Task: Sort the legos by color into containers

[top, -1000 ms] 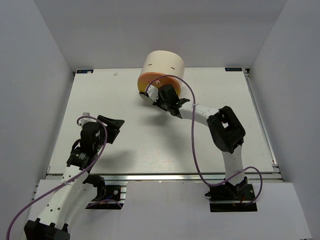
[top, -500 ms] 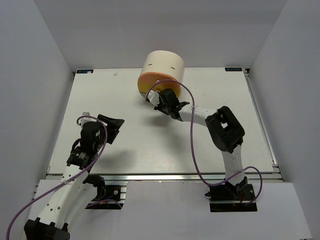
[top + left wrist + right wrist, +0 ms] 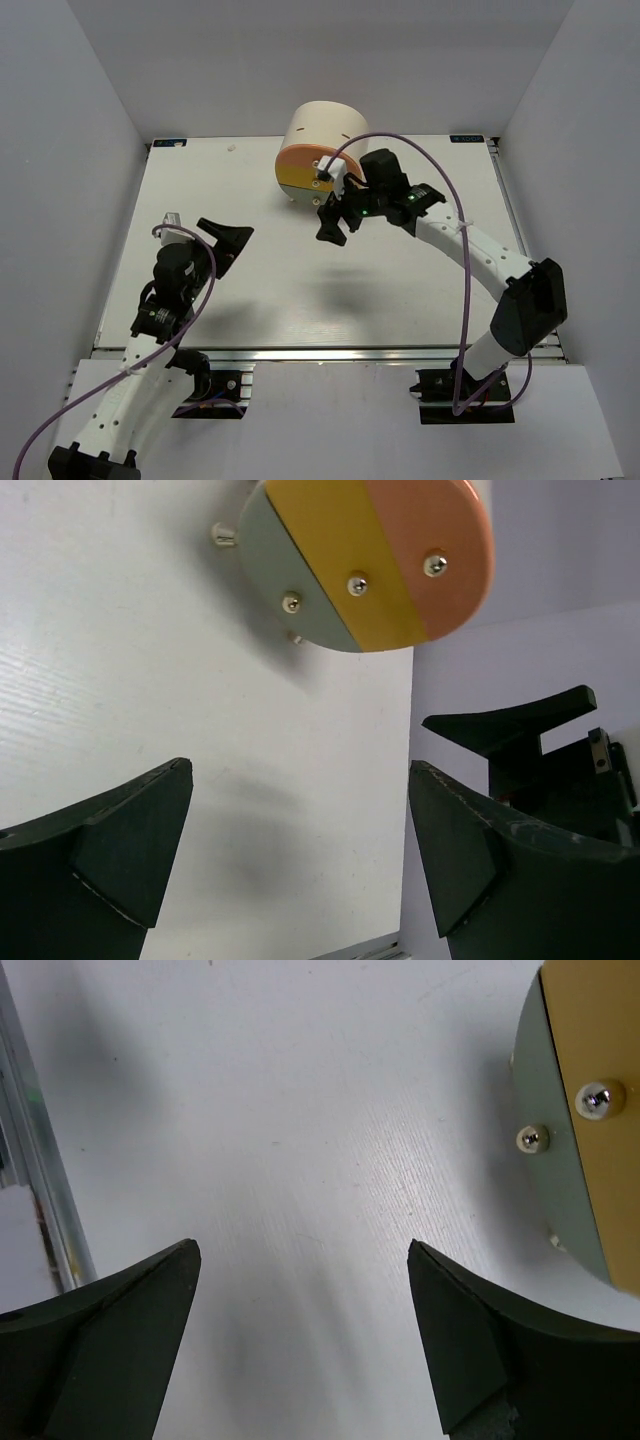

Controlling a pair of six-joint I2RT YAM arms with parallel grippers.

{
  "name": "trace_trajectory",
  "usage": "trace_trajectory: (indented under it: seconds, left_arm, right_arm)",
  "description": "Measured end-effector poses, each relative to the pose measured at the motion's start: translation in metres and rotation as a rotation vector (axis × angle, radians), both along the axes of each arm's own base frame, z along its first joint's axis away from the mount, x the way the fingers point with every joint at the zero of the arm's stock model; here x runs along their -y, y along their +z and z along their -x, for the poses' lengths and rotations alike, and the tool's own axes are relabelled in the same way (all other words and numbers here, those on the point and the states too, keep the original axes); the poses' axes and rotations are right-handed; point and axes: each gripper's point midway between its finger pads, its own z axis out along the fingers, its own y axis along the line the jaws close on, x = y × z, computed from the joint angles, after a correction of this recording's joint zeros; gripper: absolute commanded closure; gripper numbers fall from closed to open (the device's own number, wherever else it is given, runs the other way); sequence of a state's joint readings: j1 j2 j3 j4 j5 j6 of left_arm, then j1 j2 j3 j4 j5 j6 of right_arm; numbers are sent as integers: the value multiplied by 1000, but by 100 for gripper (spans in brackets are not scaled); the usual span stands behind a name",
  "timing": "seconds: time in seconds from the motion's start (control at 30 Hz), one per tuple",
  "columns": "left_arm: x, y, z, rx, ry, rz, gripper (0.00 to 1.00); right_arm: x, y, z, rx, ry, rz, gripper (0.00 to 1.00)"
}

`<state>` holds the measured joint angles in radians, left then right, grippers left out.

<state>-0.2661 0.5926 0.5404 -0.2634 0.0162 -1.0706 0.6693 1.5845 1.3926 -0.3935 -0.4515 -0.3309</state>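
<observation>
The drum (image 3: pixel 325 128) stands at the far middle of the surface (image 3: pixel 200 190), its drawers (image 3: pixel 303 166) facing me. My right jaws gape wide and empty just beside those drawers; my left jaws, equally wide, hang well apart.

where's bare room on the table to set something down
Bare table between the left fingers and right arm; also the far-left corner beside the drum. Crowded at the drawer fronts, where the right fingers hang.
</observation>
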Motion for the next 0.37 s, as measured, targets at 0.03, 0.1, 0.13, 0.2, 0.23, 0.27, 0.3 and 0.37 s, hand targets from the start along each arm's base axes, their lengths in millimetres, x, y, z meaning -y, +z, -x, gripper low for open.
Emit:
trace_trajectory:
  seconds: [0.03,0.1,0.13,0.2,0.23,0.27,0.3,0.37]
  left_arm:
    - [2,2,-1,12,-14,-6,2]
    - [7,5,-3,30,-47,-24,2]
    - [9,7,-4,36,-62,-32,2]
    - [13,12,-7,54,-91,-53,2]
    - [14,15,-8,62,-104,-64,2]
    - [16,19,-9,74,-115,-76,2]
    - [17,23,-10,88,-126,-86,2]
    - [19,32,-11,118,-141,-103,2]
  right_arm:
    - [3,5,2,-22,-19,-13,11]
    - [10,9,2,-64,-61,-28,11]
    - [12,11,1,-79,-82,-34,11]
    - [18,15,-2,-101,-128,-48,11]
    - [21,16,-2,-108,-150,-53,11]
    - [25,17,-2,-110,-167,-55,11]
    - [27,18,-1,-112,-180,-57,11]
    - [33,18,0,-112,-201,-61,11]
